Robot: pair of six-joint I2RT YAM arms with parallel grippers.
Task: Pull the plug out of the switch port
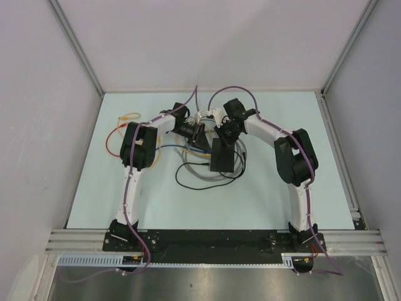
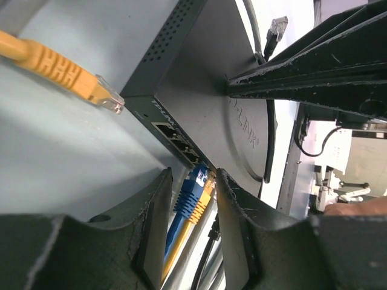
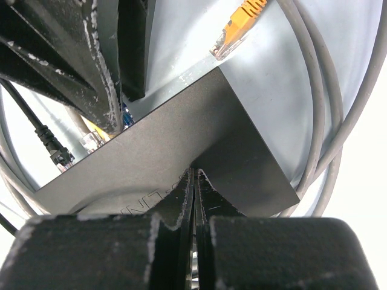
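The switch (image 1: 222,157) is a flat black box lying mid-table among cables. In the left wrist view its socket row (image 2: 180,142) faces me, and a blue plug (image 2: 195,187) and a yellow plug (image 2: 207,194) sit side by side in the sockets. My left gripper (image 2: 192,176) is part open around this pair, with a finger (image 2: 154,223) on each side. My right gripper (image 3: 195,172) is shut, and its tips press down on the switch's top (image 3: 163,148). Seen from above, the two grippers meet over the switch, the left gripper (image 1: 199,135) beside the right gripper (image 1: 227,139).
A loose orange plug (image 2: 78,75) lies on the table just left of the switch, its cable looping off to the left (image 1: 122,125). A loose clear plug on a grey cable (image 2: 276,27) lies beyond it. Grey and black cable loops (image 1: 200,172) surround the switch.
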